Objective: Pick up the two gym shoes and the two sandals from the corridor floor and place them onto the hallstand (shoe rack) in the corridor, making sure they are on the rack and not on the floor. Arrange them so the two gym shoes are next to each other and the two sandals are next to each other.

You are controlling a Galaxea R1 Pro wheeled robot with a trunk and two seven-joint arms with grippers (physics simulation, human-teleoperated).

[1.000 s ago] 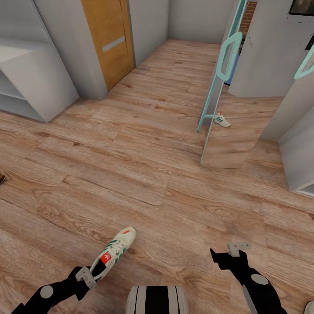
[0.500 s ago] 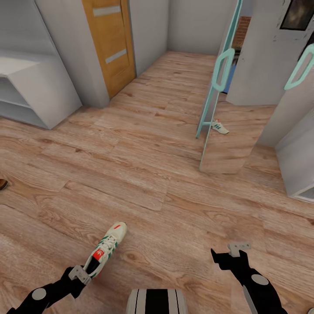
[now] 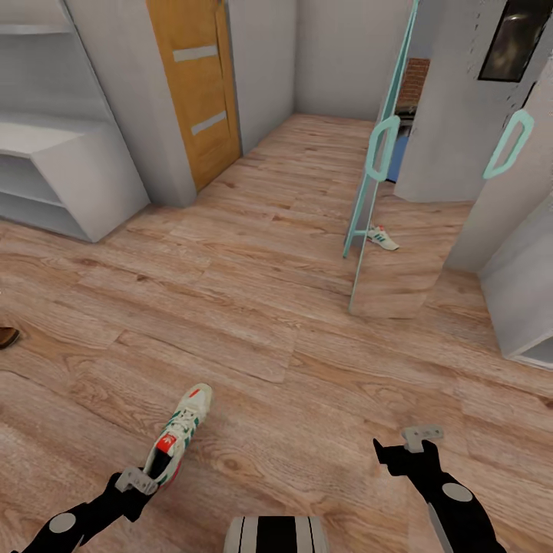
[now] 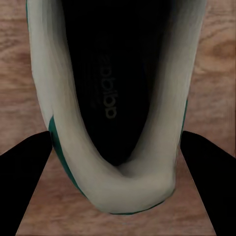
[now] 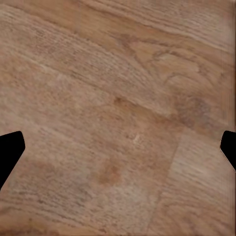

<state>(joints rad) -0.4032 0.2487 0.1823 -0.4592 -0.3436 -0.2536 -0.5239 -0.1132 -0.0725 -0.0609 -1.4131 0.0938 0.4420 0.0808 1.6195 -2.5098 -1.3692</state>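
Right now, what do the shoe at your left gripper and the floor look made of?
Gym shoe: smooth white leather-like upper, matte, with laces and green stripes; possibly synthetic. Corridor floor: wood-look planks with printed-looking grain, low sheen, likely laminate. Left gripper sits at its heel.

— What's on the floor (image 3: 253,307)?
— A shoe (image 3: 178,435), heel between the left jaws, toe pointing away from them. The shoe (image 3: 382,237) far beyond the right jaws is only a reflection in the mirrored door. A sandal (image 3: 8,336) well outside the left ones
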